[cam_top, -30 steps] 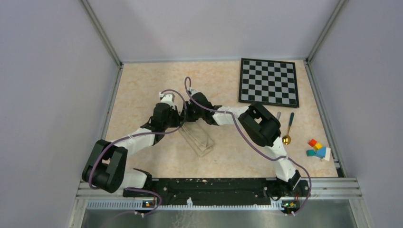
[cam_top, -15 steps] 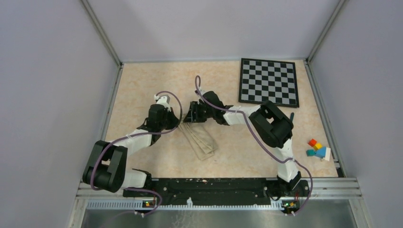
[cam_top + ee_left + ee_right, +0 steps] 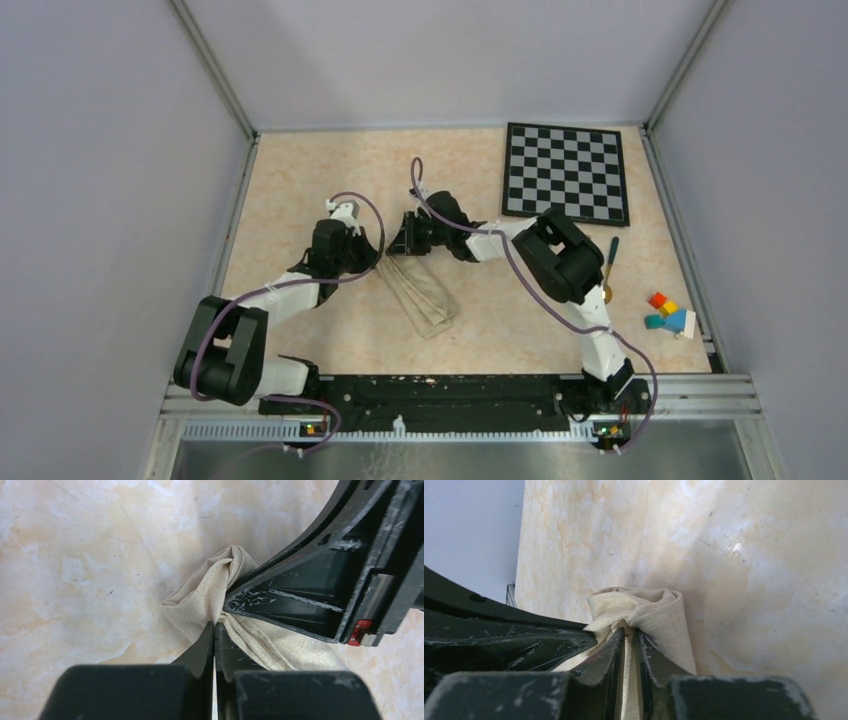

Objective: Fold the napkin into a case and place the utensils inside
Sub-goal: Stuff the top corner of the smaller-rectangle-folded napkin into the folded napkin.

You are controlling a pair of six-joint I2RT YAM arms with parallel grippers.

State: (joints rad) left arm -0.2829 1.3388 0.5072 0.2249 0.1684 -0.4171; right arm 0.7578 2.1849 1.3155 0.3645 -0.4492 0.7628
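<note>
Nearest me, the free end of the napkin (image 3: 432, 308) lies flat on the table (image 3: 290, 190), short of the arm bases. From there it runs away from me as one narrow strip, slanting up and left to where both arms meet. A second ago that strip looked wider and ghosted, as if off the surface. Now it reads dense and settled, so I judge the long fold is in and the cloth has been laid down.

At the strip's far end, the left gripper (image 3: 214, 630) is clenched flat, tips touching, with the cloth puckered right at them. I take that as a pinch on the end. The right gripper (image 3: 626, 636) has stayed shut over the last second. It is now nipped on the same end: a sliver of cloth shows between its fingers (image 3: 654, 660), and the end bulges past them in a soft roll. The weave is plain beige, close to the tabletop's colour, and creased where it gathers.

Off to the right, the blocks (image 3: 668, 312) sit near the edge. Just beyond them the spoon (image 3: 610, 258) peeks out from behind the right elbow. The knife I cannot see. I see nothing tucked into the cloth yet. Farthest back lies the board (image 3: 566, 172), well apart.
</note>
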